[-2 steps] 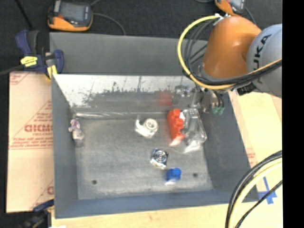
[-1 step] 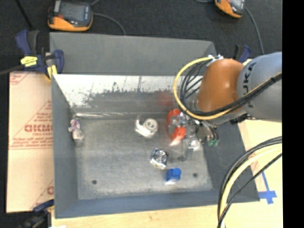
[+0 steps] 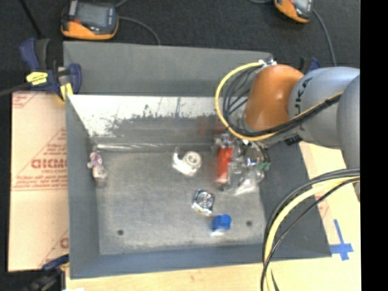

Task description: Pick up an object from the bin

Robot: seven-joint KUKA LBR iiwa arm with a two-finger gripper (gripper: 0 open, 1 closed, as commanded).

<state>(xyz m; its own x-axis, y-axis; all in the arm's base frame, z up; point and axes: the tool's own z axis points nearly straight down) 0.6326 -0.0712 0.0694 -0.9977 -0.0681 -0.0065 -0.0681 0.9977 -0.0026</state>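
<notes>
My gripper [image 3: 244,157] is down at the right side of the bin, below the orange wrist cover. A slim red object [image 3: 224,162] stands right against its left side; I cannot tell whether it is gripped. A crumpled clear plastic piece [image 3: 246,185] lies just below the gripper. A white roll-like object [image 3: 188,161] rests a little to the left of the red one.
A small shiny round item [image 3: 203,201] and a blue block [image 3: 220,223] lie toward the bin's front. A small pink-and-white figure [image 3: 96,166] sits by the left wall. The arm and its cables cover the bin's right rim.
</notes>
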